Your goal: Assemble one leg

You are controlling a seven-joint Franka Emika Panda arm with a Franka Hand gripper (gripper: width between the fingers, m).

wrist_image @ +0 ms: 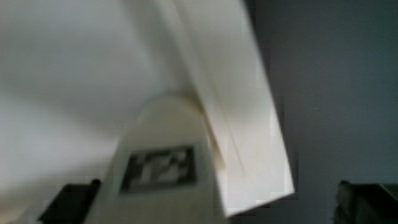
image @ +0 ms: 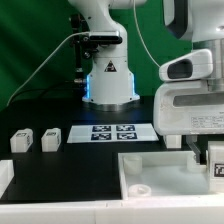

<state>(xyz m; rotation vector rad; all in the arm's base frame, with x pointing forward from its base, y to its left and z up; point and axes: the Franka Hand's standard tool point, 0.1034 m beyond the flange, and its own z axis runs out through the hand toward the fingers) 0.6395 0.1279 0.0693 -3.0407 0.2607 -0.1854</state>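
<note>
One leg point(wrist_image: 160, 165), a white post with a black-and-white tag, sits close under my gripper point(wrist_image: 221, 205). It lies between the two dark fingertips point(wrist_image: 71, 203), nearer one of them. The jaws stand wide apart, with a gap on the other side. In the exterior view my gripper point(image: 205, 150) is low at the exterior view's right, beside this leg point(image: 215, 160), at the right end of the large white panel point(image: 150, 172). The panel's edge point(wrist_image: 240, 110) runs right alongside the leg. Two more legs point(image: 20, 142) point(image: 50, 137) lie on the table at the left.
The marker board point(image: 110, 131) lies flat in the middle of the table, in front of the robot base point(image: 108, 80). A round corner hole point(image: 138, 187) shows in the panel. A cable hangs at the back left.
</note>
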